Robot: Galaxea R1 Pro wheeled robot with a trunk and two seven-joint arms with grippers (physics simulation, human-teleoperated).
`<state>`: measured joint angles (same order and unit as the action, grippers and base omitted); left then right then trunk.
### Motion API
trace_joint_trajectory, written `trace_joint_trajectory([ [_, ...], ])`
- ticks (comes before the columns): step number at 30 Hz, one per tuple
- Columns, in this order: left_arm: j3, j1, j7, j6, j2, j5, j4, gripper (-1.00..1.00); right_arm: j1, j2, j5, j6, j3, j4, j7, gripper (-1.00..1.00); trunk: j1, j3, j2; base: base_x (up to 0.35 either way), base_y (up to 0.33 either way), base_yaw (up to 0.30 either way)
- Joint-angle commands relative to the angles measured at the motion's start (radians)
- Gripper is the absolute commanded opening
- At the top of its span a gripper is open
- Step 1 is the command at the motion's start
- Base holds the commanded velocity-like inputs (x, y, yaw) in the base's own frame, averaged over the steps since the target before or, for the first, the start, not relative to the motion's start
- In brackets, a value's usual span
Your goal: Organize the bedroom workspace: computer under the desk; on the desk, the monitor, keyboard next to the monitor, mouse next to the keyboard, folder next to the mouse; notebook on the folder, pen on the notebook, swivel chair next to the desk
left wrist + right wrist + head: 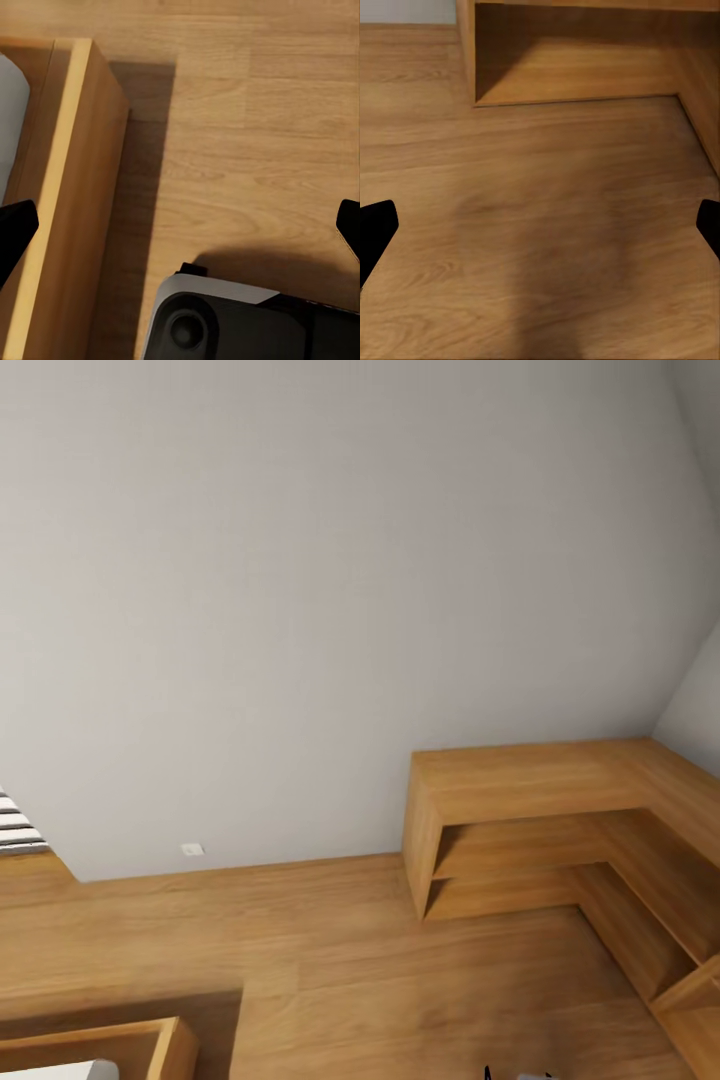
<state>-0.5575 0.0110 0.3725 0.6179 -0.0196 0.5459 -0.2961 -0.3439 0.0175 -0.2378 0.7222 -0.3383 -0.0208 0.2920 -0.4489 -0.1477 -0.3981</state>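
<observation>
At 7 o'clock in the head view a wooden frame (165, 1045) stands on the wood floor (330, 950). At 4 o'clock an L-shaped wooden shelf unit (560, 820) fills the corner of the wall (330, 590). The left claw (180, 225) and right claw (540, 225) hang apart and carry nothing, probably because the robot is travelling. No desk things are visible here.

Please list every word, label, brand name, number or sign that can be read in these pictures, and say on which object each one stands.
There is no readable text in any view.
The small white wall plate low on the grey wall is blank at this size.
The wooden corner shelf, the wood floor and the robot's base carry no print or marks that can be seen.
</observation>
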Motion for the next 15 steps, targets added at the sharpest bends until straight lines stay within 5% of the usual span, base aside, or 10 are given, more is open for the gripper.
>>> trace_joint_trajectory([
  [1, -0.009, 0.001, 0.008, 0.003, 0.001, 0.003, 0.0, 1.0, -0.001, 0.001, -0.006, 0.003, -0.009, -0.002, 0.004, 1.0, -0.001, -0.002, -0.002, 0.321, 0.0, 0.0],
  [15, -0.01, 0.001, 0.008, 0.002, 0.0, 0.003, 0.0, 1.0, -0.001, 0.001, -0.006, 0.004, -0.009, -0.002, 0.004, 1.0, -0.001, -0.002, -0.002, 0.321, 0.0, 0.0],
])
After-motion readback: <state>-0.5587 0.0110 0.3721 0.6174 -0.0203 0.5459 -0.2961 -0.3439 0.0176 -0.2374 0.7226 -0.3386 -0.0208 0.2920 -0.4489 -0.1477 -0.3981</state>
